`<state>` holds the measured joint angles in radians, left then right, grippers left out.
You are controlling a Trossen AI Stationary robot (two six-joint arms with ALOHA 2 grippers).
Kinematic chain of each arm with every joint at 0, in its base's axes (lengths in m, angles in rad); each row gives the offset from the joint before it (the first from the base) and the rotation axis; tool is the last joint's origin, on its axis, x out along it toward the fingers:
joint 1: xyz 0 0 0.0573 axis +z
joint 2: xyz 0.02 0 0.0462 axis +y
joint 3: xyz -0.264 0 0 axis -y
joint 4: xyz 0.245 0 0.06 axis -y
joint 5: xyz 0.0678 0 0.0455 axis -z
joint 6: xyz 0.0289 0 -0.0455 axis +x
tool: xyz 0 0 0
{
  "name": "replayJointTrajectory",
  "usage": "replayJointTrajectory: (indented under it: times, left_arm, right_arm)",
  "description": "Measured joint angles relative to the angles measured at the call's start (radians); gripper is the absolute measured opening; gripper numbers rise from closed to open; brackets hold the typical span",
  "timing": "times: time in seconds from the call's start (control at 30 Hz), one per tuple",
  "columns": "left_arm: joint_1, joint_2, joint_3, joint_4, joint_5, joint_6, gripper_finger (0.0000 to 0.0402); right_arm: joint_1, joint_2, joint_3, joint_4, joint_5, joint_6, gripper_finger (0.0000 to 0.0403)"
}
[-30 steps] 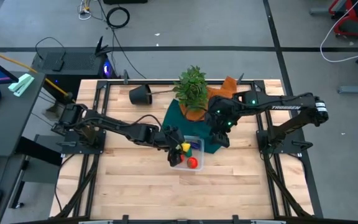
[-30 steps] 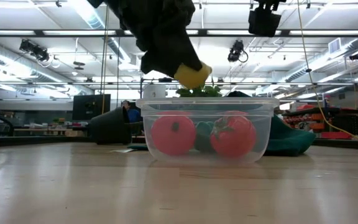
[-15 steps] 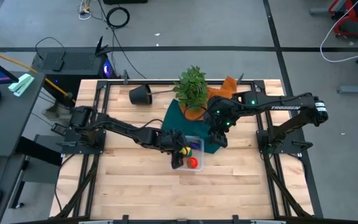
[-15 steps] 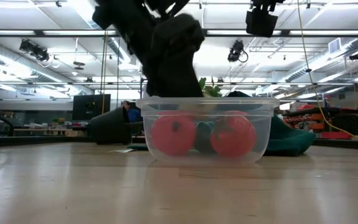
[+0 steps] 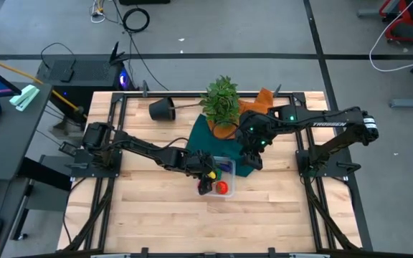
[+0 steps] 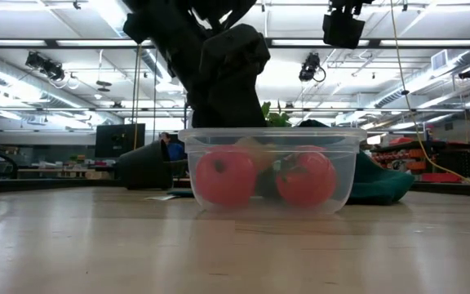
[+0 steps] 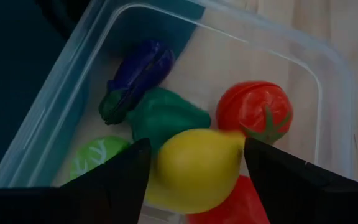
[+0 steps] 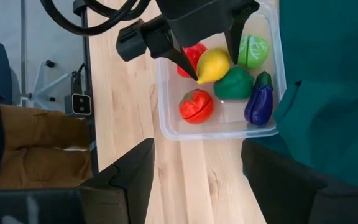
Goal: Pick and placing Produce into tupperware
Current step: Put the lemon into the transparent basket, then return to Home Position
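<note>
Wooden tabletop (image 5: pixel 156 215): left gripper (image 8: pixel 211 57) down inside tupperware (image 8: pixel 166 106), fingers spread clear of lemon (image 7: pixel 194 167), which rests on the other produce; looks like a low release. Right gripper (image 5: pixel 252 159) hovers nearby, part-open, empty.

I see the wooden table (image 5: pixel 156 215) carrying the clear tupperware (image 5: pixel 224 188) mid-surface, overlapping a teal cloth (image 5: pixel 205 134) that runs toward the far edge.
</note>
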<state>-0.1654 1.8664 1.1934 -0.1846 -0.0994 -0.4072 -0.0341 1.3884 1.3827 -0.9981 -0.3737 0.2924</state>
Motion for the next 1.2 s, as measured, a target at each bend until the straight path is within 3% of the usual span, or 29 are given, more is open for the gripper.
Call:
replayJointTrajectory:
  times: [0.3,0.77,1.0,1.2]
  left_arm:
    - [0.0,-0.034,0.0,0.009,-0.001,0.04,0.0257]
    - [0.019,-0.319,0.001,0.036,-0.104,0.164,0.0198]
    - [0.027,-0.392,-0.007,0.025,-0.166,0.185,0.0136]
    - [0.035,-0.448,-0.076,0.053,-0.169,0.166,0.004]
  right_arm:
    - [-0.002,0.0,0.0,-0.001,0.003,-0.016,0.0203]
    - [-0.064,-0.061,0.0,0.004,0.037,-0.039,0.0187]
    - [-0.1,-0.126,0.0,0.0,0.052,-0.034,0.0138]
    - [-0.123,-0.208,0.0,-0.016,0.081,-0.022,0.0044]
